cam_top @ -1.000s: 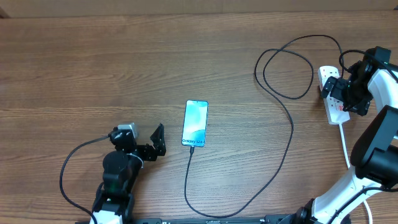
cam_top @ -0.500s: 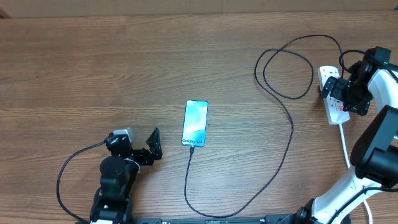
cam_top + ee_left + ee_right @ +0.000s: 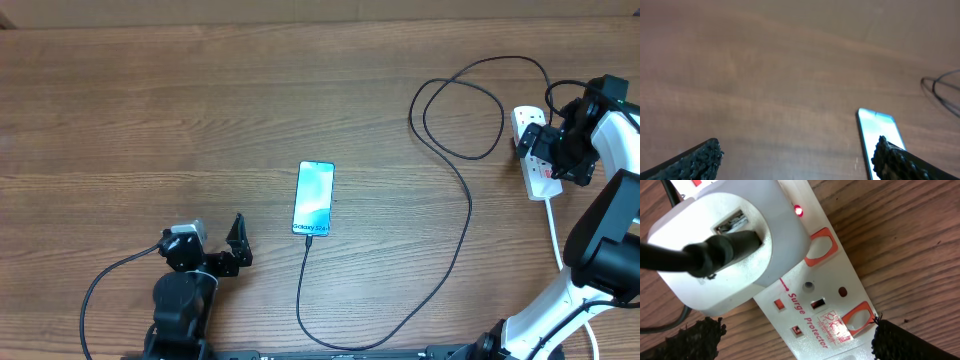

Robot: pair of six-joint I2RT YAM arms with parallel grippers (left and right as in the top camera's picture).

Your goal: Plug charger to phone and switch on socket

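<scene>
**Wrapping up at the socket, both sets of fingers empty**

Hovering far to the right of the phone [image 3: 313, 198], the right fingers [image 3: 897, 340] were spread wide and grasped nothing. They straddled the socket [image 3: 820, 305] from above. The charger [image 3: 700, 260] ran into a white adapter [image 3: 700, 222] seated on the strip, and a red lamp [image 3: 799, 211] glowed just beside a pinkish-red switch [image 3: 819, 246]. At its other end the cable met the phone's bottom edge, apparently plugged in. Judging by this, both steps looked done or nearly so. The next move probably called for lifting the right fingers straight up, clear of adapter and cable, without nudging the switch.

The left fingers [image 3: 700, 159] were also released and empty, low to the phone's left and well apart from it. Bare desk [image 3: 150, 120] lay open beyond the phone's top and to its left, giving free room. To its right the cable looped wide toward the socket, the one stretch to avoid snagging.
</scene>
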